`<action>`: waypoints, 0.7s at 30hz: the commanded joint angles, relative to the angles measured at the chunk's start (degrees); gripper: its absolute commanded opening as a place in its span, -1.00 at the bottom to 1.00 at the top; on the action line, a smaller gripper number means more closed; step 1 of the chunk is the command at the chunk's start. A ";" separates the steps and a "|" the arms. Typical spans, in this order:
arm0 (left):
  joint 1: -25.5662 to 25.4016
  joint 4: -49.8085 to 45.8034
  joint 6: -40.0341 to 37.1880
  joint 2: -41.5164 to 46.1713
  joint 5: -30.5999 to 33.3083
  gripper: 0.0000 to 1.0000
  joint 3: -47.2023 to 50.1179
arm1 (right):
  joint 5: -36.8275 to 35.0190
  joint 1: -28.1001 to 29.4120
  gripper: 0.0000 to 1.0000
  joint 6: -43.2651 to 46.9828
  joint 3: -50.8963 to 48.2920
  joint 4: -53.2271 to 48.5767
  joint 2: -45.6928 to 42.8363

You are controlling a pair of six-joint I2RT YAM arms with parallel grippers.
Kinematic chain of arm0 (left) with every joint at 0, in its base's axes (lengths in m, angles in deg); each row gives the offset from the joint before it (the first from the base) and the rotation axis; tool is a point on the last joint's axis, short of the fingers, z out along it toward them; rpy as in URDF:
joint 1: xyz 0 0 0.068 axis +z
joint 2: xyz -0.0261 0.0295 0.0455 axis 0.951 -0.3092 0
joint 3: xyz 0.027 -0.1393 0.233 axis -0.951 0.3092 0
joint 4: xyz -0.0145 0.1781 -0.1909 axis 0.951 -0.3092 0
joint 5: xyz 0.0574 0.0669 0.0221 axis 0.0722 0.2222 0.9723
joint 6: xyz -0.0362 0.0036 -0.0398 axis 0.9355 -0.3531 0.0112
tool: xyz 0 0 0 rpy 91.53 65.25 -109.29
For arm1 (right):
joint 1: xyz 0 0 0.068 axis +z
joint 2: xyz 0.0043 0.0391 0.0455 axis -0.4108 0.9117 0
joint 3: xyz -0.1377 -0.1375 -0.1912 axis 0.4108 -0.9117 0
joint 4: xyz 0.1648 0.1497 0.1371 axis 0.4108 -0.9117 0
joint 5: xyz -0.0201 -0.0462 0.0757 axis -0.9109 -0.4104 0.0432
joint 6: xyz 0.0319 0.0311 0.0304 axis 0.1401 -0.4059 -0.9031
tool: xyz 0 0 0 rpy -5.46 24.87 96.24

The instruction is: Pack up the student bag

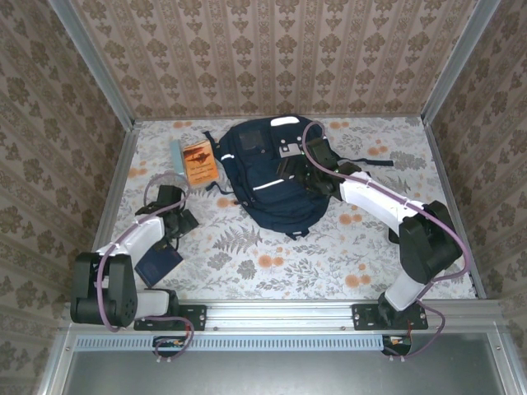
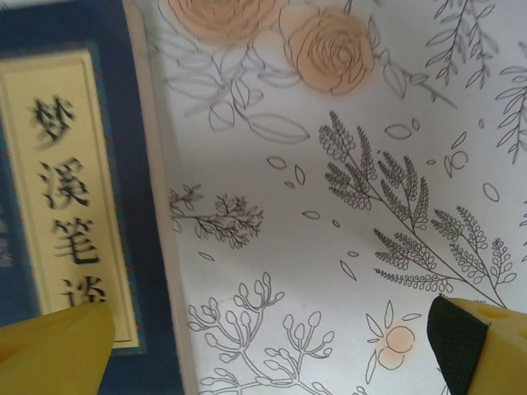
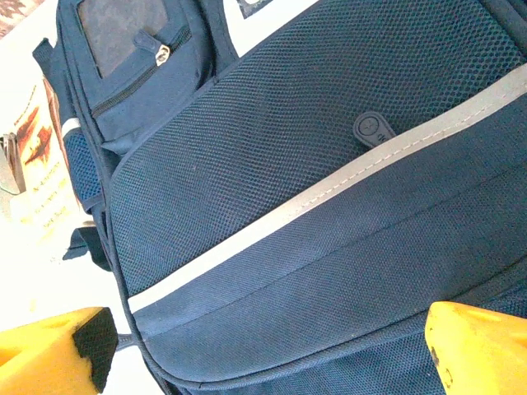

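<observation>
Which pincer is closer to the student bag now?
Right. The right pincer hovers open over the student bag; the left pincer is off to the bag's left, open above the tablecloth beside a blue book.

walls (image 1: pixel 272 49): brown damask wallpaper, three sides | table (image 1: pixel 329 255): white floral cloth | frame (image 1: pixel 280 310): aluminium rails | light: even

The bag (image 1: pixel 263 197) is navy with white stripes and a fine mesh weave. The table (image 1: pixel 329 247) is white, drawn over with grey leaves and orange blooms. The walls (image 1: pixel 272 49) carry a brown damask. There's an orange book (image 1: pixel 200 162), and a blue book (image 1: pixel 158 265) with a cream label. The fingers (image 2: pixel 53 346) are yellow, their pads (image 2: pixel 457 341) black.
</observation>
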 commanded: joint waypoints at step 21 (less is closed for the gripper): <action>-12.07 18.96 5.27 -7.16 -29.89 0.95 -5.64 | 3.17 4.28 0.92 2.21 0.77 1.85 1.64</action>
